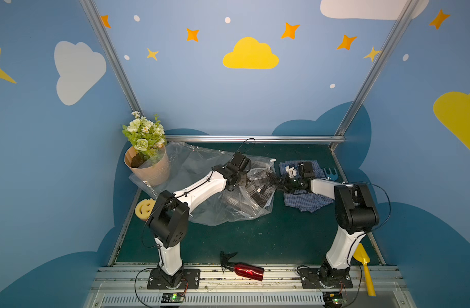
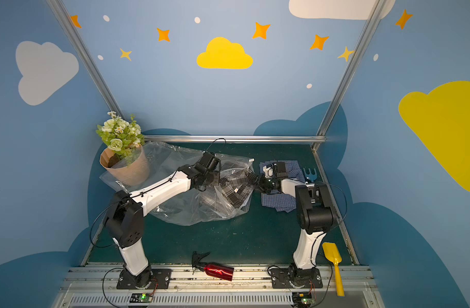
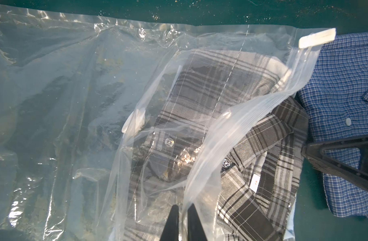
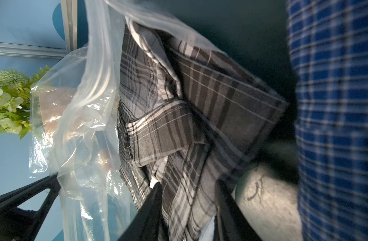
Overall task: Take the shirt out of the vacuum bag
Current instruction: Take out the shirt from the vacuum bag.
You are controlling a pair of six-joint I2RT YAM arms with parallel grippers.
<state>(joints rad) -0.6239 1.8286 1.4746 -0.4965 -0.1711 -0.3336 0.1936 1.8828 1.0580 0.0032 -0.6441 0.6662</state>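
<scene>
- Closest to the left wrist camera, the left gripper [image 3: 183, 207] has its black jaws pressed almost together on the clear zip-seal lip of the vacuum bag [image 3: 53, 83], pinching that strip.
- That bag lies crumpled on the green table [image 1: 255, 240], left of centre and toward the far side. Its open mouth faces right, and the white slider [image 1: 272, 160] sits at the far end of the mouth.
- Inside it, the gray plaid shirt [image 3: 262, 146] is only partly contained. One part lies under the plastic, while the collar and label have come out of the mouth to the right.
- The right gripper [image 4: 188, 187] has its jaws half closed over the plaid fabric, not yet gripping it. In both top views the shirt reaches to this claw [image 1: 278, 182] [image 2: 256, 182].
- The left arm [image 1: 199, 190] rises from its near-left base to a raised elbow. Its forearm then stretches far and rightward over the bag, and the wrist bends down at the mouth.
- The right arm [image 1: 321, 189] rises from the near-right base and folds at the elbow. Its forearm points left, low over a blue checked shirt [image 1: 303, 201] spread on the table just right of the bag.
- A tilted paper flower pot [image 1: 151, 170] holding white and green flowers [image 1: 144, 133] and dark soil sits at the bag's far left corner. Whether it rests on the plastic or only against it I cannot tell.
- A yellow smiley sponge [image 1: 143, 209] lies near the bag's left edge, partly behind the left arm's elbow.
- A small blue rake [image 1: 331, 173] lies far right.
- A red spray bottle [image 1: 244, 269] lies on its side at the near edge, and a yellow scoop [image 1: 364, 266] lies near right.
</scene>
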